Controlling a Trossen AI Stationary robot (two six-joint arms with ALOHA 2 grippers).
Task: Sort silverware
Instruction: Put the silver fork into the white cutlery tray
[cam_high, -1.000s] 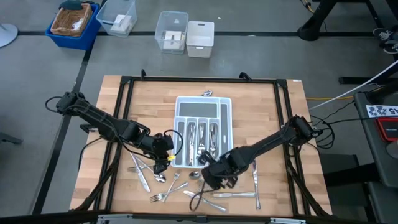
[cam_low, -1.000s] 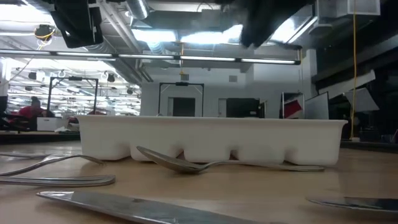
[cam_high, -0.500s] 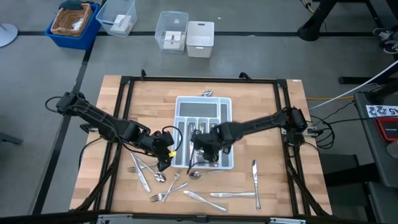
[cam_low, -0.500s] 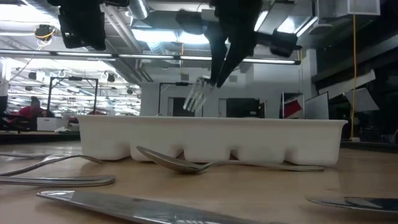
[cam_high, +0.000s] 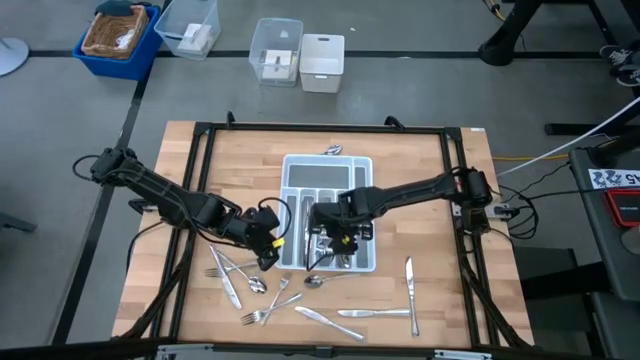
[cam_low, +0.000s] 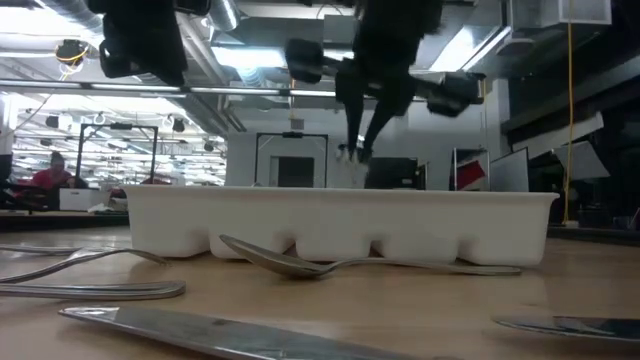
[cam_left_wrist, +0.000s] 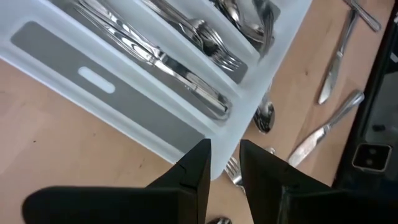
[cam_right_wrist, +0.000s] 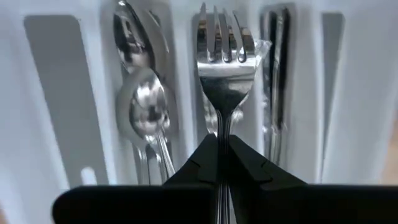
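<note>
The white divided tray lies mid-table with forks, spoons and knives in its slots. My right gripper hangs over the tray's near half, shut on a silver fork. The fork's tines show just above the tray's wall in the low view. My left gripper is beside the tray's near left corner. Its fingers stand a narrow gap apart and hold nothing. Loose forks, a spoon and knives lie flat on the wood near the front edge. My right gripper pinches the fork's handle between its two fingers, just behind the neck. The fingers slant down from above and lie along the fork. The tines stick out past the fingertips, over the forks in the tray's slot. The fork is clear of the tray.
A knife lies alone near the table's right front. A black frame rims the table. Plastic bins and a blue basket stand on the floor beyond the far edge. A small metal piece lies behind the tray.
My right gripper has moved from over the loose silverware near the front edge with the fork and gone toward the far edge, to above the tray's near half. The fork hung slanted half a second ago and now points more steeply down over the tray.
</note>
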